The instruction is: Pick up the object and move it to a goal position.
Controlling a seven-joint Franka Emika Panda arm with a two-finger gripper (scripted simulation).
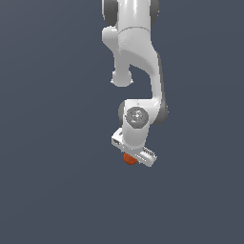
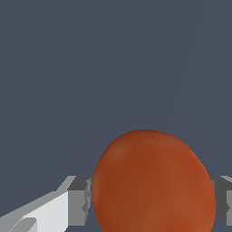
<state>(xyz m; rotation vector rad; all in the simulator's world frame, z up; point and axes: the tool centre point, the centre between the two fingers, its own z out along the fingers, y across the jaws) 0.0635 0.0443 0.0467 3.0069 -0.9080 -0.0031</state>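
The exterior view looks steeply down from above and from some way off, so that the white jointed robot arm [image 1: 136, 71] reaches down the middle of the picture to its white claw [image 1: 134, 153] over a plain dark grey-blue ground. The wrist view sits on the arm just behind the claw [image 2: 154, 199] and faces along the fingers [image 2: 79, 199], very near. Both views share the claw and the small orange-red mottled ball [image 1: 128, 159] between its fingers, which fills much of the wrist picture [image 2: 154, 181].

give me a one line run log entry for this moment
phase: grasp | ball between jaws, fingers at its sides | gripper low over floor | goal: not visible
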